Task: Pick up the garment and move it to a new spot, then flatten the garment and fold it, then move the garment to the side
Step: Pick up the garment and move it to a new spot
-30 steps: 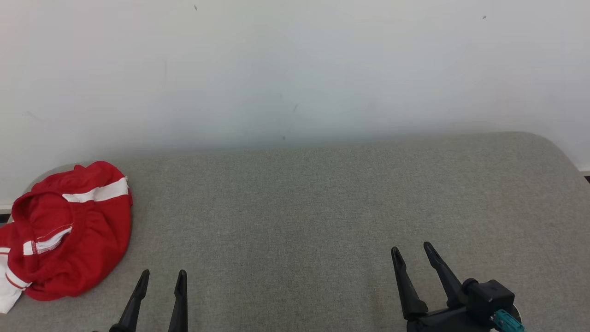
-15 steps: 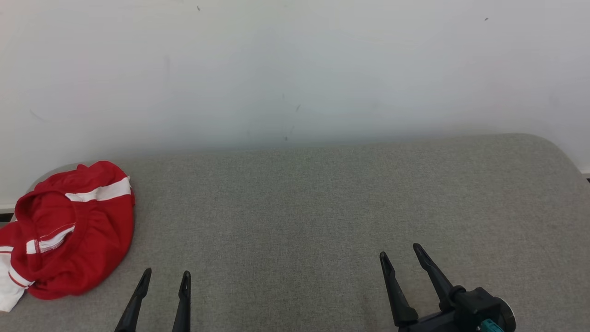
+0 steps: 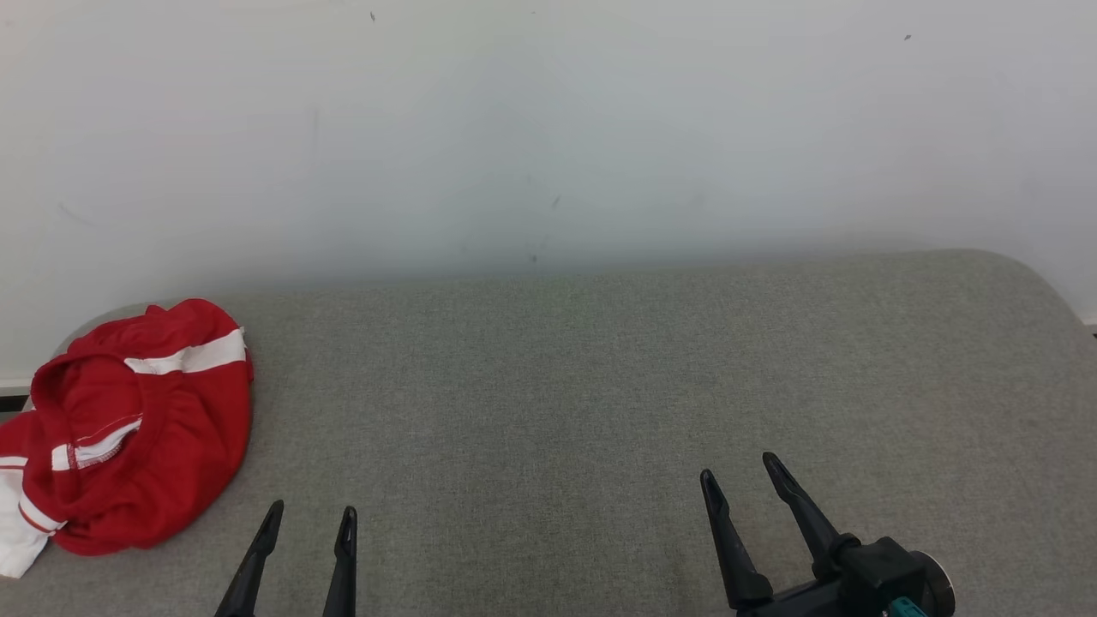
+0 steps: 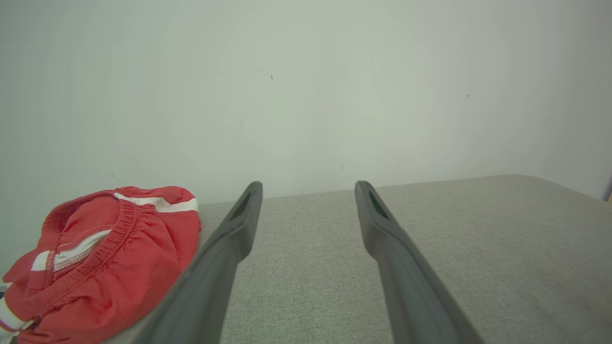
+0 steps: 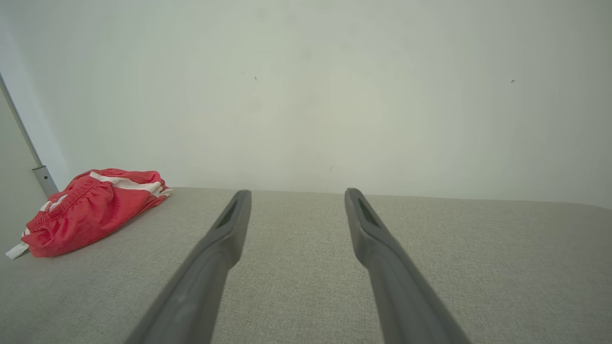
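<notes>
The garment (image 3: 137, 428) is a red piece with white stripes and an elastic waistband, lying bunched at the far left of the grey padded surface (image 3: 600, 386). It also lies at the lower left of the left wrist view (image 4: 105, 258) and at the left of the right wrist view (image 5: 91, 205). My left gripper (image 3: 310, 516) stands open just right of the garment, near the front edge, holding nothing. Further right, my right gripper (image 3: 739, 470) is open and empty too, well away from the garment.
A plain white wall (image 3: 548, 128) rises directly behind the surface. The surface's rounded right corner (image 3: 1028, 266) lies at the far right. A grey post (image 5: 43, 177) stands beyond the left end of the surface.
The right gripper has drifted slightly left and toward the front edge. The whole picture has shifted a little, so the camera moved. The garment lies as before.
</notes>
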